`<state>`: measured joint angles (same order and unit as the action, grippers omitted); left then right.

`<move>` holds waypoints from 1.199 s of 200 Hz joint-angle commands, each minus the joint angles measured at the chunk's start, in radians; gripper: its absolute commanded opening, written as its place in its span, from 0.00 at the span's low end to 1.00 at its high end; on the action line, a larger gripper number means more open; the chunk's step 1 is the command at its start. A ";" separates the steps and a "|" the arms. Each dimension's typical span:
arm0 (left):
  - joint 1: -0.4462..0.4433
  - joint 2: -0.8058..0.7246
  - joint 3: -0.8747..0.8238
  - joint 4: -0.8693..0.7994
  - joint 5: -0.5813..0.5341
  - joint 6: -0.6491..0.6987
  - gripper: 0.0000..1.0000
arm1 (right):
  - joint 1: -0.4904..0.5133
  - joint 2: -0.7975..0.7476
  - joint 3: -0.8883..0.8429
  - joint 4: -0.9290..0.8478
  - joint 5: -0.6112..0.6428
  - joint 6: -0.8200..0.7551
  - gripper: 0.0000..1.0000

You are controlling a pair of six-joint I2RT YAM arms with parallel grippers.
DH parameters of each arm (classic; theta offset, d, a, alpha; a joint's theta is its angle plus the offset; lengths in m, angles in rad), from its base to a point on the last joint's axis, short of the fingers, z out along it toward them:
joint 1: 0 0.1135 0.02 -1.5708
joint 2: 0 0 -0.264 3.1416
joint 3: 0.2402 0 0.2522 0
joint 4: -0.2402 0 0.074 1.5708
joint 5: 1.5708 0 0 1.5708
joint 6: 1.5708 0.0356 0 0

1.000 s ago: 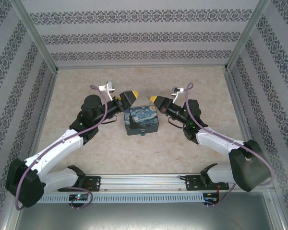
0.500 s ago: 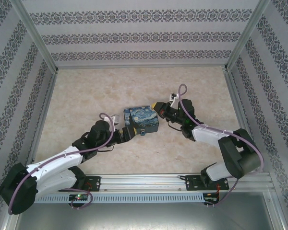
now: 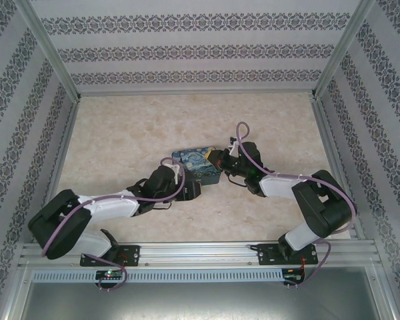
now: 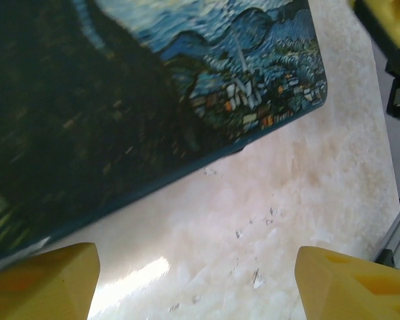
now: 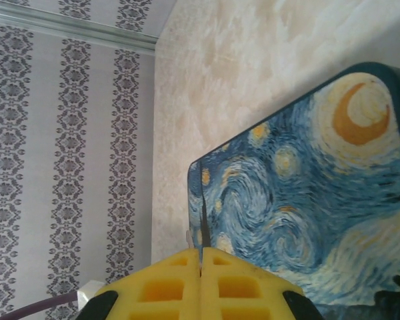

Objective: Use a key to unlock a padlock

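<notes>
Two arms are bent low over a pale marbled desk [image 3: 120,133]. The left arm [image 3: 107,207] is reached in from the near left corner and the right arm [image 3: 300,190] from the near right corner. A rectangular box [image 3: 199,162], printed with a swirling night-sky painting, is laid flat near the middle of the desk. Its long axis is run left to right, with the right end turned slightly toward the far edge, so that one long side is faced toward the near edge and a little to the right. The left gripper [image 3: 192,191] is set low just beside that near long side. In the left wrist view its yellow fingertips [image 4: 43,280] are spread wide, with bare desk between them and nothing held. The right gripper [image 3: 219,158] is placed at the box's right end, close over the lid, and its jaws are pressed together. A thin dark sliver [image 5: 203,227] is seen rising from the seam between them, but what it is cannot be told.
</notes>
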<state>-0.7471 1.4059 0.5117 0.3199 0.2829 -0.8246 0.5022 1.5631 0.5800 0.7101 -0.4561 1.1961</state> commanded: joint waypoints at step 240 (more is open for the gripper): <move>-0.018 0.319 0.111 0.227 -0.123 0.375 0.71 | 0.019 0.091 0.021 0.060 0.042 0.013 0.00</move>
<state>-0.7536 1.6688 0.5941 0.4664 0.1242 -0.4839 0.5087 1.6440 0.6067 0.7593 -0.4347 1.2064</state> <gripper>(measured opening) 0.712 0.064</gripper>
